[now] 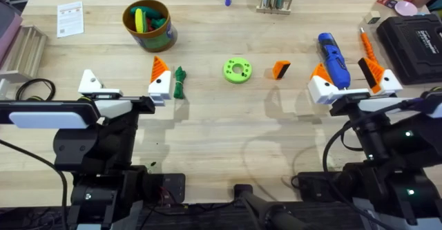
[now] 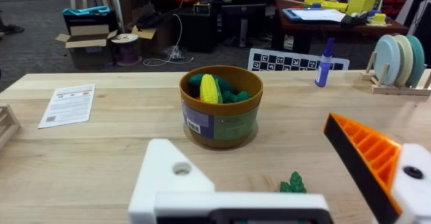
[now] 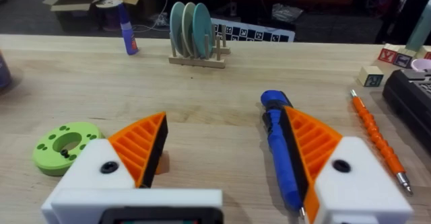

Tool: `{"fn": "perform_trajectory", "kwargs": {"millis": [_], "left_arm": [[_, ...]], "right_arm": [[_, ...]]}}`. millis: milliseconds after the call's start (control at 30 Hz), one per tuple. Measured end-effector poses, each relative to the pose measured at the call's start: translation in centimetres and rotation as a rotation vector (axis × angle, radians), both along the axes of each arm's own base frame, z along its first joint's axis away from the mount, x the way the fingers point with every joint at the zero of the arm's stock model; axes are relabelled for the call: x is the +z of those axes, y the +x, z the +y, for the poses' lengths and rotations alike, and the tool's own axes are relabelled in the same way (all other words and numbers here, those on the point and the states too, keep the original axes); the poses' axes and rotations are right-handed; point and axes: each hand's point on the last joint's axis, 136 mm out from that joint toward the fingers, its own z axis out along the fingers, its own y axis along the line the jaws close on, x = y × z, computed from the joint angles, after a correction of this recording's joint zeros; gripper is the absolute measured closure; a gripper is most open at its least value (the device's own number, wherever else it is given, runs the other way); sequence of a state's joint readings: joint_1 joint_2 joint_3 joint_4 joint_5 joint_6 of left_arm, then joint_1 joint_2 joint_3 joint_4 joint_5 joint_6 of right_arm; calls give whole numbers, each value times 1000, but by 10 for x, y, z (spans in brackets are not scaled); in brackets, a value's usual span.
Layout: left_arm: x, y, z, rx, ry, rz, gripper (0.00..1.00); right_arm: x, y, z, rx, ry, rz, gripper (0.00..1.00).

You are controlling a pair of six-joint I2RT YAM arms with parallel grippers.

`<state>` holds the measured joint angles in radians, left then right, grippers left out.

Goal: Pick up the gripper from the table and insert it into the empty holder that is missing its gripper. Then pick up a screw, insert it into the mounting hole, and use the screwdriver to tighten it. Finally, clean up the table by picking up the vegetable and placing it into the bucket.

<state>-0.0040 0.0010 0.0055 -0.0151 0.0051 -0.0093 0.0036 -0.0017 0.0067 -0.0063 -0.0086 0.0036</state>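
Both arms are raised with jaws spread wide, holding nothing: left gripper (1 holder bare), right gripper. Further out: vegetable, loose orange gripper, screwdriver, then bucket.

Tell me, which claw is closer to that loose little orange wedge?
Right. The right gripper sits just right of the orange wedge; the left gripper sits well to its left, beyond the green disc.
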Motion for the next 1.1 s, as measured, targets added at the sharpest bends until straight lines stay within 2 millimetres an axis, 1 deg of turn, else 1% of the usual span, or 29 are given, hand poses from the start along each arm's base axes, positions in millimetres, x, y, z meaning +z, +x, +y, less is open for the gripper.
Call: {"fn": "perform_trajectory", "kwargs": {"millis": [300,400,433,533,633,700,800,900,967,1033,1100], "left_arm": [[2,0,0,2,0,-6,15],[16,0,1,3,1,-65,15],[22,-1,1,4,0,-89,15],[38,-3,1,6,0,-155,15],[42,-4,1,7,0,-148,15],[50,-6,3,16,0,-137,15],[74,-9,6,35,-1,-119,15],[96,-10,8,48,-1,-67,15],[104,-6,9,52,2,6,15],[107,1,9,54,5,97,15],[108,10,9,54,8,186,15]], "right_arm": [[0,0,0,0,0,0,8],[3,0,0,1,0,-10,8],[7,0,0,3,0,-27,8],[28,1,1,7,1,-112,9],[39,-1,1,8,1,-141,9],[52,-3,1,8,1,-158,8],[79,-10,1,8,1,-187,7],[109,-17,1,8,1,-202,9],[125,-19,1,8,1,-190,9],[134,-18,1,8,1,-148,9],[136,-14,1,8,1,-76,9]]}}
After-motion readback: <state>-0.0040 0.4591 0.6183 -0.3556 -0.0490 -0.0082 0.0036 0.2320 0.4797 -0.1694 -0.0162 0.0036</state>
